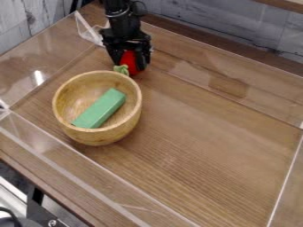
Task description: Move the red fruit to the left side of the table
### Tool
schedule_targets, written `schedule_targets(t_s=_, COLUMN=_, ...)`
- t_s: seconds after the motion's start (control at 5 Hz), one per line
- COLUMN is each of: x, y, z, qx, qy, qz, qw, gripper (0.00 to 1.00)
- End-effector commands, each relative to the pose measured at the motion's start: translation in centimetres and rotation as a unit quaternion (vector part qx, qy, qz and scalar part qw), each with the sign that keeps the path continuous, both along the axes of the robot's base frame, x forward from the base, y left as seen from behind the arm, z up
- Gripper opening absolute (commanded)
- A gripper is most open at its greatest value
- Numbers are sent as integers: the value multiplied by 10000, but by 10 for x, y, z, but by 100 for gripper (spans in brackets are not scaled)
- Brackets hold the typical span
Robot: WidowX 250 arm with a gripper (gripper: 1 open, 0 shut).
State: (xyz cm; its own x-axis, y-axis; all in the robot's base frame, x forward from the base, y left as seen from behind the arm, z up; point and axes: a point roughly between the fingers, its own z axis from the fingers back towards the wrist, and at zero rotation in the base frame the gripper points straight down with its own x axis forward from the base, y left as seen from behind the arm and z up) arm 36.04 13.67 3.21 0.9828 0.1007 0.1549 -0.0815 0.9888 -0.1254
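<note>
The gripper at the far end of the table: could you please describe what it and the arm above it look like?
The gripper is black, with a blocky body and two short black fingers that hold the red fruit between them. Above it, the arm is a dark, rounded wrist section running up out of the picture. A thin black cable loops along the arm; no markings can be made out at this size.

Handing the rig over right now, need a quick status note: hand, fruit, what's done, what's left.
Hand: pointing down, jaws closed on the red fruit.
Red fruit: held in the jaws near the far wall, just behind the wooden bowl; whether it touches the bowl rim I cannot tell.
Bowl holds a green block; not part of the job.
Done: fruit is gripped and being moved to the table's left side.
Left: set the fruit down there, lift the hand clear and confirm the fruit stays put.
</note>
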Motion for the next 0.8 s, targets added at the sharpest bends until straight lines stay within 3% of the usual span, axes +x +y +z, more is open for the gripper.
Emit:
schedule_targets(t_s=0.0, x=2, y=7, z=18, qx=45, qy=-247, qz=26, qw=9997, gripper=0)
schedule_targets(t_s=0.2, x=-1, y=8, z=18, qx=-30, qy=-245, qz=41, qw=9997, gripper=0)
schedule_targets(t_s=0.4, x=-4, y=8, z=15, qx=-112, qy=-193, qz=59, qw=9997, gripper=100)
schedule_targets(t_s=0.6, x=-8, y=9, z=15, qx=-195, qy=-187, qz=77, qw=9996, gripper=0)
